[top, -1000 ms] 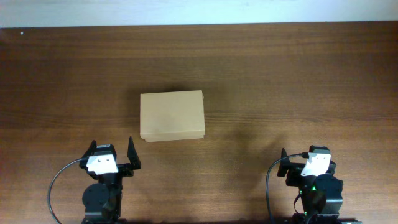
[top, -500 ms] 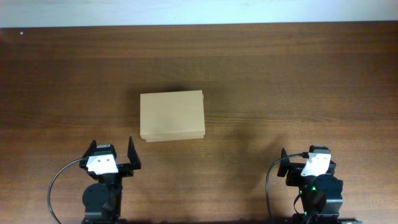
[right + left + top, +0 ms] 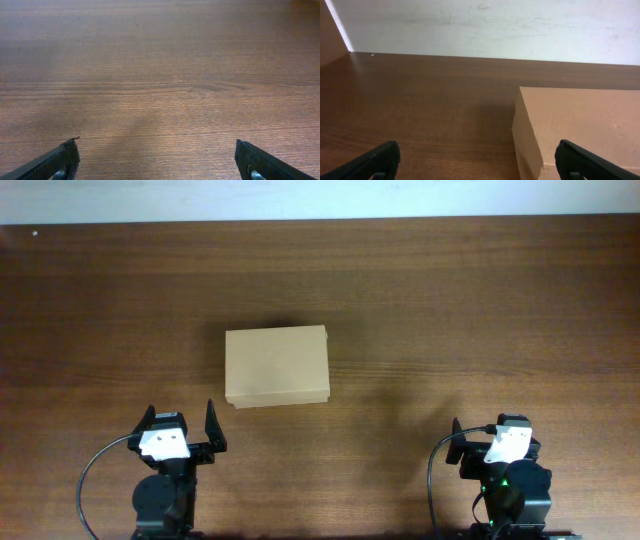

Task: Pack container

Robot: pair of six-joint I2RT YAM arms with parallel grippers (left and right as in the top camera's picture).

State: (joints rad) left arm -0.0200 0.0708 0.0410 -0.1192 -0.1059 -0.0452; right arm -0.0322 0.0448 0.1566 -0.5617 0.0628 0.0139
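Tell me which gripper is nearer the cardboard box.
Left. The left gripper sits just short of the box, by its near left corner; the right gripper sits well off to its right.

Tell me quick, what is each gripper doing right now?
Left gripper: open, holding nothing, not touching the container.
Right gripper: open, holding nothing.

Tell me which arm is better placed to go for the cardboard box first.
Left. The cardboard box sits just ahead of the open left fingers and shows in the left wrist view. The open right fingers sit farther off to the side and face only bare table.
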